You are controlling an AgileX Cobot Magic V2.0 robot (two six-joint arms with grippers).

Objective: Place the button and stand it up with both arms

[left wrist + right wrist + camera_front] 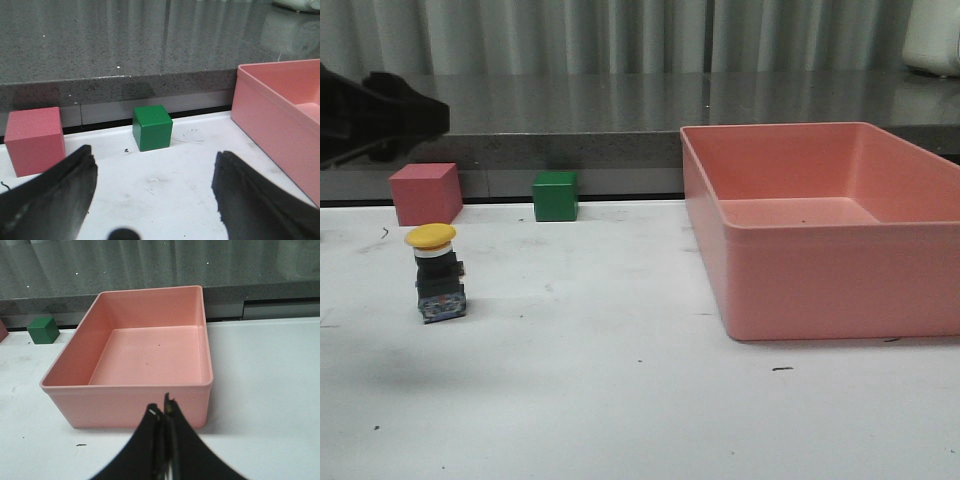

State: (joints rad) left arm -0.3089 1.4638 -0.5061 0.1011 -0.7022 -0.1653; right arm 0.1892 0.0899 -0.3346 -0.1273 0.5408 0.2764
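Standing upright on the white table (620, 400), the button (437, 275) sits at about 9 o'clock in the front view, yellow cap up, nothing touching it. Left gripper (155, 192) is released, fingers spread wide with nothing between them; its arm shows as a dark shape at 10 o'clock in the front view, above and behind the button. Right gripper (164, 412) is clenched, tips together, empty, hovering just in front of the pink bin (150, 385).

Risk, as I judge it: the button looks top-heavy on a small base, so a low sweep or a trailing finger from the left arm could tip it. The body also sits slightly skewed, so a nudge may roll it.

Room: the red cube (424, 193) stands just behind the button at 12 o'clock, the green cube (555, 195) farther back at 1 o'clock. The bin wall closes the 3 o'clock side well away. There is open table toward 6 o'clock.
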